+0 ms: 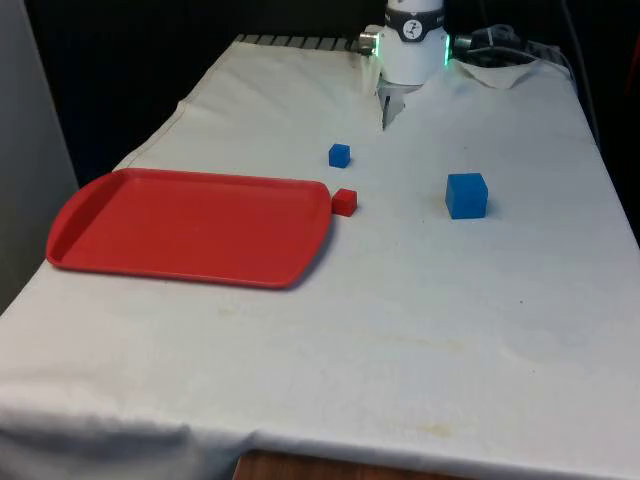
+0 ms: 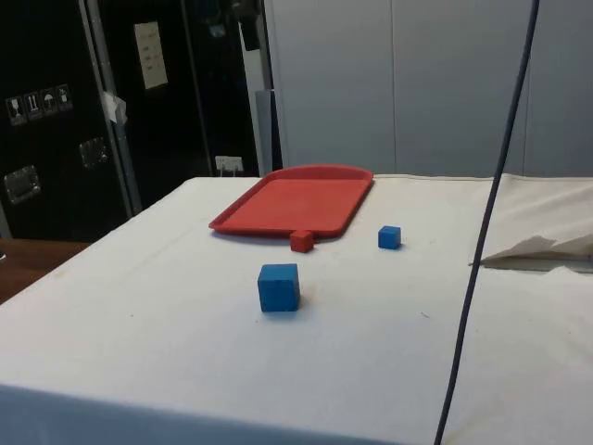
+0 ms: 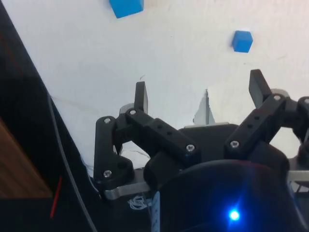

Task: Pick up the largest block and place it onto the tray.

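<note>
The largest block, a big blue cube (image 1: 466, 195) (image 2: 278, 286) (image 3: 126, 7), sits on the white cloth toward the front view's right. A small blue cube (image 1: 339, 155) (image 2: 389, 237) (image 3: 242, 41) lies farther back. A small red cube (image 1: 344, 202) (image 2: 301, 241) rests beside the corner of the red tray (image 1: 120, 250) (image 2: 278, 218), which lies on the front view's left. My gripper (image 3: 200, 92) is open with nothing between its fingers, high above the cloth near the robot's base and well away from all blocks.
The arm's base (image 1: 412, 45) stands at the table's far end. A black cable (image 2: 482, 250) hangs across the side view. A fold of cloth (image 2: 547, 246) is rumpled near the base. Dark cabinets (image 2: 56, 111) stand beyond the table edge.
</note>
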